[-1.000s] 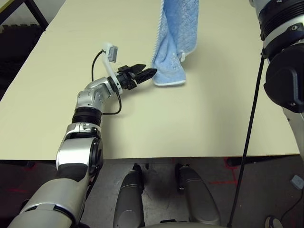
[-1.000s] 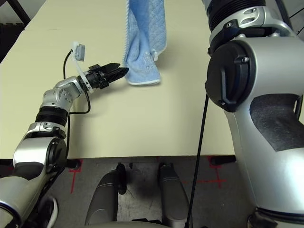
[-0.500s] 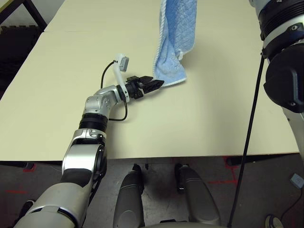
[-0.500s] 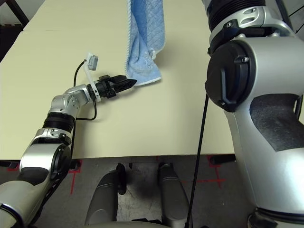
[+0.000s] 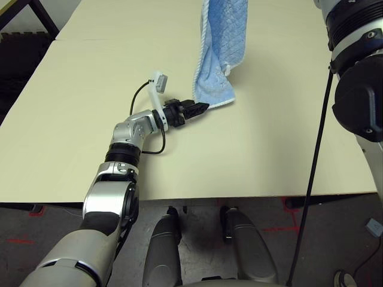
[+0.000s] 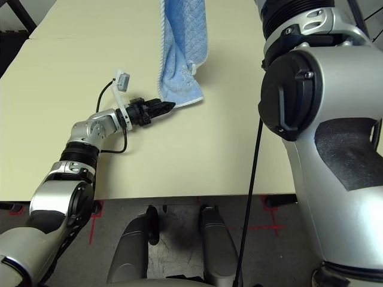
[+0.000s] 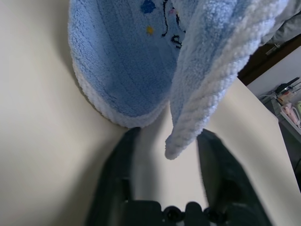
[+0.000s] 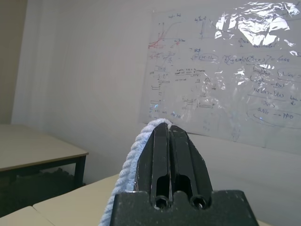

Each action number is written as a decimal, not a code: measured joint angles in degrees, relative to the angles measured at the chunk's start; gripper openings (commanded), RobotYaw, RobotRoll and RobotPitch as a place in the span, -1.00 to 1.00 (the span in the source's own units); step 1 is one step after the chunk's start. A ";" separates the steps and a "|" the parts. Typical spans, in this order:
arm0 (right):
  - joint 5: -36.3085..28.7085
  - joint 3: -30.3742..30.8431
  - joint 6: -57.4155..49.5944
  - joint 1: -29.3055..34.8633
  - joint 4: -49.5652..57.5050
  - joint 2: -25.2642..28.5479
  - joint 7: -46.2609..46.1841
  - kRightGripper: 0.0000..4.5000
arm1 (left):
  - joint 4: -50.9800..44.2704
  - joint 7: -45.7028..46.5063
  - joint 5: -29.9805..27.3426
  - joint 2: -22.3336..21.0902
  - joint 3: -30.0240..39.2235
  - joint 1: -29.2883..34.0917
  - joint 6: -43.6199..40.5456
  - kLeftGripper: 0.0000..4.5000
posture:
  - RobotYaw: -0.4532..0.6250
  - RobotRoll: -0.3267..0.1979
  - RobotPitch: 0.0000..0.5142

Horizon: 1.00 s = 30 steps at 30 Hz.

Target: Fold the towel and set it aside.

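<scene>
Left end effector (image 5: 203, 108) at hanging towel (image 5: 219, 54)

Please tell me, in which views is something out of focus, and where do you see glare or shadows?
Left wrist view: the left gripper is blurred, while the light blue terry towel looks sharp. Right wrist view: strong glare on the shiny whiteboard sheet. Left eye view: only a soft shadow on the beige table beside the towel.
</scene>
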State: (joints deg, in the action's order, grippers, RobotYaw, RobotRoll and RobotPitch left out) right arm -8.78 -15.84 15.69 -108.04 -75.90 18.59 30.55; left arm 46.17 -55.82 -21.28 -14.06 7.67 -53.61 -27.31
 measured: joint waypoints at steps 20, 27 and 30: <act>1.67 1.17 -4.94 21.32 3.56 13.34 2.91 -1.00 | -18.06 -0.43 0.00 -21.25 2.65 5.70 -4.83 -0.99 | -0.24 0.25 -0.11; -3.34 -0.95 -12.58 33.45 10.01 15.65 12.97 -1.00 | -21.29 7.72 2.47 -25.24 3.97 4.80 -4.52 -0.99 | -0.20 0.25 -0.07; -5.98 -0.30 -24.02 39.24 15.21 18.60 23.37 -1.00 | -23.45 7.67 3.64 -27.99 1.78 4.21 -6.03 -0.99 | -0.18 0.25 -0.04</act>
State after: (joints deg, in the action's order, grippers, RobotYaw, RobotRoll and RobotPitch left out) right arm -14.76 -16.14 -8.33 -68.79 -60.69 37.18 53.92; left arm 22.73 -48.15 -17.64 -42.05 9.45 -49.40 -33.35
